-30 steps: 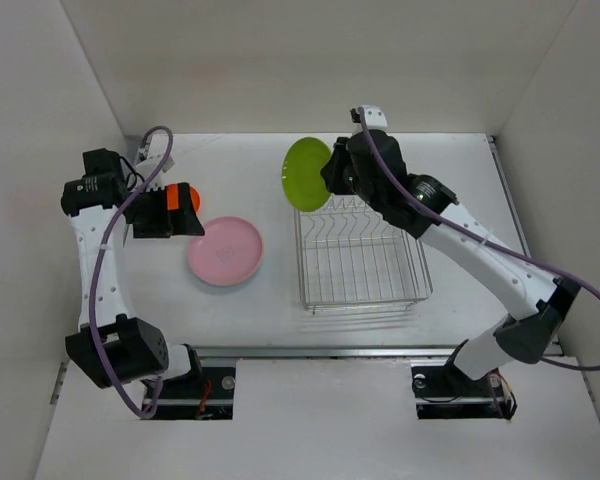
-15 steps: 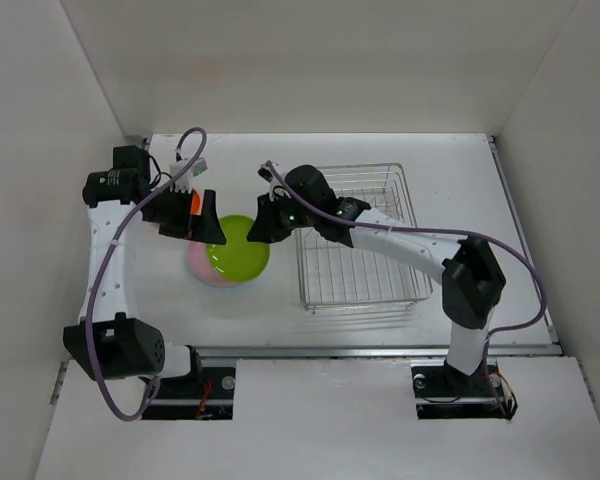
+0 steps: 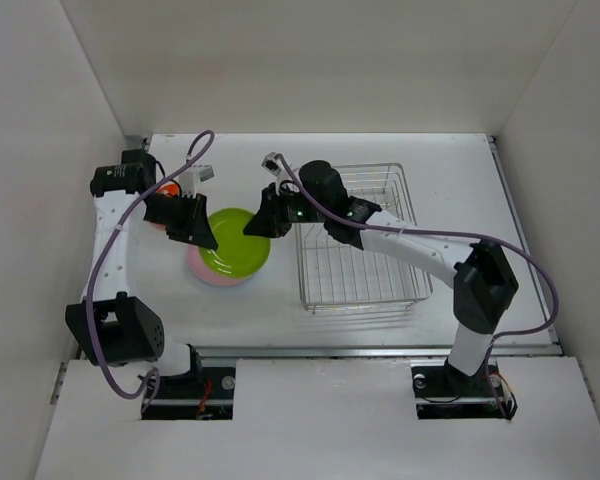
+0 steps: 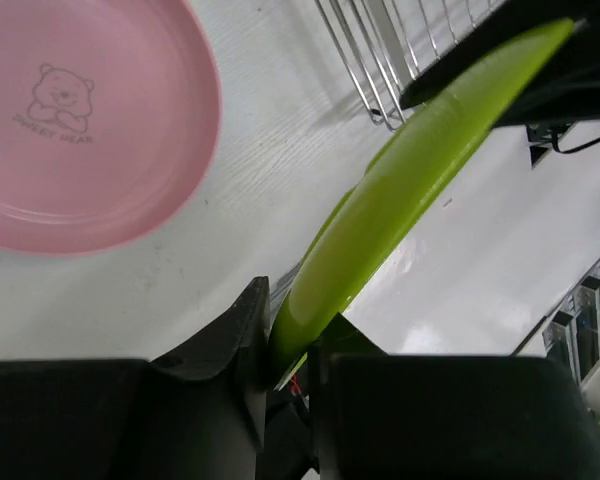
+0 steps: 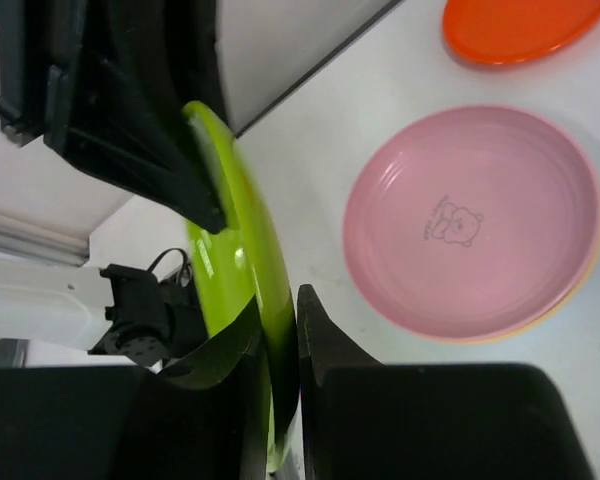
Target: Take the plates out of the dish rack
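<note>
A lime green plate [image 3: 234, 243] hangs tilted high above a pink plate [image 3: 218, 272] left of the dish rack [image 3: 361, 250]. My left gripper [image 3: 206, 238] is shut on the green plate's left rim, which is pinched between its jaws in the left wrist view [image 4: 290, 345]. My right gripper [image 3: 256, 227] is shut on the opposite rim, the edge clamped between its fingers [image 5: 280, 330]. The pink plate [image 5: 470, 220] lies flat on the table with a bear print. No plate shows in the silver wire rack.
An orange plate [image 5: 520, 25] lies on the table behind the pink one, mostly hidden by my left arm in the top view. White walls enclose the table on the left, back and right. The rack's corner [image 4: 375, 60] is close to the green plate.
My right arm carried the green plate from above the rack's far left corner down over the pink plate. My left gripper moved in and closed on its other rim.
</note>
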Motion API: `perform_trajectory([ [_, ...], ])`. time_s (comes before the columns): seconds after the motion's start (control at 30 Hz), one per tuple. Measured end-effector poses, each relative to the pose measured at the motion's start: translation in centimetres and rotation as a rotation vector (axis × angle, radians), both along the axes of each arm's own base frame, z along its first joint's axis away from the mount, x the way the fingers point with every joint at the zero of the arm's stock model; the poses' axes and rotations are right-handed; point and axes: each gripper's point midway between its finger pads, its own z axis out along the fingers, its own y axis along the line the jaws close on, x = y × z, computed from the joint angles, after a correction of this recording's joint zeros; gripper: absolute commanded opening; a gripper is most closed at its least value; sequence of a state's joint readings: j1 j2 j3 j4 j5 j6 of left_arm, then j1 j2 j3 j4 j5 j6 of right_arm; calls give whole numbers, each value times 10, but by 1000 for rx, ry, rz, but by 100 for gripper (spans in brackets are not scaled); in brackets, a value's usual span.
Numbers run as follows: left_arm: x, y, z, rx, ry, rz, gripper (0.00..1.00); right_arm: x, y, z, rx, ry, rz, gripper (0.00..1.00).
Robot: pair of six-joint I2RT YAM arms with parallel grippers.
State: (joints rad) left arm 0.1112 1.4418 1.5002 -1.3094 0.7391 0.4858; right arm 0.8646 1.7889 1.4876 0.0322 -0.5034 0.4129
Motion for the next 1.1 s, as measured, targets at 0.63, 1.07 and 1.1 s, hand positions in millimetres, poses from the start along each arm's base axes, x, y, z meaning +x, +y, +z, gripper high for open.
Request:
perform_trajectory([
  [0.63,72,77,-1,-62,101,435,0,54,-55,45,-7,-22,-457,82],
  [1.07,197,193,-116,-88,288,882,0,39,-113,101,75,-110,-605,82],
  [1.1,200,197,-125,-79,301,895,0,39,-114,94,58,-104,-608,82],
])
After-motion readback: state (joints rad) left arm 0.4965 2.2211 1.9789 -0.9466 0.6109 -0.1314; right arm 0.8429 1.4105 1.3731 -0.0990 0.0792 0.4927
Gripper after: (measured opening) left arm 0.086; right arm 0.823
